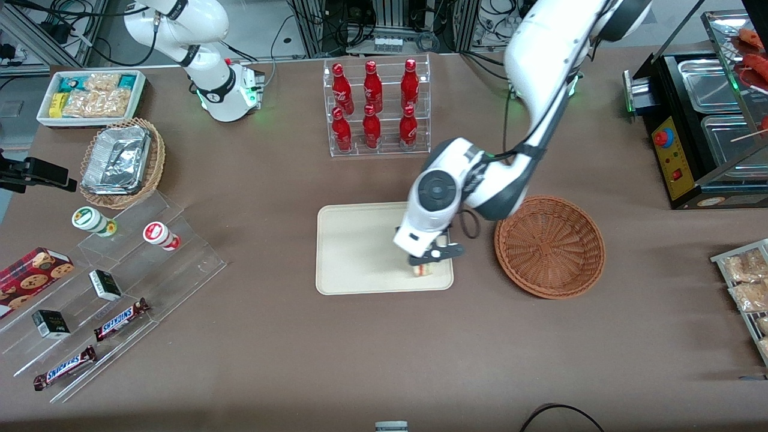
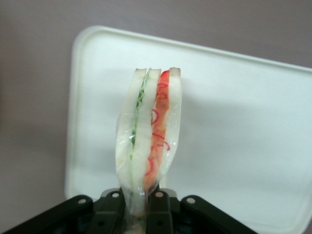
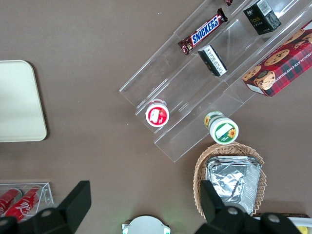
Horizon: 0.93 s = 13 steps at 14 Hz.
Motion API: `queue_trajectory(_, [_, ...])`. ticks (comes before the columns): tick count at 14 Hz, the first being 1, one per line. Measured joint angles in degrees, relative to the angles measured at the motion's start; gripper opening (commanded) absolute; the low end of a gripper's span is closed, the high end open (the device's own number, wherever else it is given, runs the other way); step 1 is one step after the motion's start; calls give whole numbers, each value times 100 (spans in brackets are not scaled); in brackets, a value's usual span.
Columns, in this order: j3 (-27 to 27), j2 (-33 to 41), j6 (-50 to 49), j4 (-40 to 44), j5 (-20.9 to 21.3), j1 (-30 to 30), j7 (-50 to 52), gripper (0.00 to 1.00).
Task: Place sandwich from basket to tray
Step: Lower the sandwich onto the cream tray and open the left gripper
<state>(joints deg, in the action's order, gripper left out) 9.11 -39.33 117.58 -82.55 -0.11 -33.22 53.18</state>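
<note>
My left gripper (image 1: 427,262) is shut on the sandwich (image 1: 423,270), a pale bread wedge with green and red-orange filling in clear wrap. It holds the sandwich over the corner of the cream tray (image 1: 354,252) that is nearest the front camera and the basket. In the left wrist view the sandwich (image 2: 148,131) stands out from between the black fingers (image 2: 108,212), with the tray (image 2: 243,126) under it. I cannot tell if the sandwich touches the tray. The reddish-brown wicker basket (image 1: 549,246) sits beside the tray toward the working arm's end and holds nothing.
A clear rack of red bottles (image 1: 376,108) stands farther from the front camera than the tray. A tan basket of foil containers (image 1: 123,162), a white snack bin (image 1: 91,96) and clear stepped shelves with snacks (image 1: 114,294) lie toward the parked arm's end. A black appliance (image 1: 702,126) sits at the working arm's end.
</note>
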Motion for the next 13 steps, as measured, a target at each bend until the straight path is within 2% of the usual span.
queue_trajectory(5, [-21, -697, 109, 755, 308, -464, 768, 0])
queue_trajectory(9, [-26, -867, 109, 945, 378, -540, 928, 0])
queue_trajectory(10, [-33, -881, 114, 946, 378, -540, 931, 24])
queue_trajectory(11, [-35, -902, 125, 946, 378, -540, 934, 88])
queue_trajectory(12, [-34, -933, 154, 945, 378, -541, 945, 100])
queue_trajectory(13, [-34, -960, 195, 945, 378, -541, 963, 100])
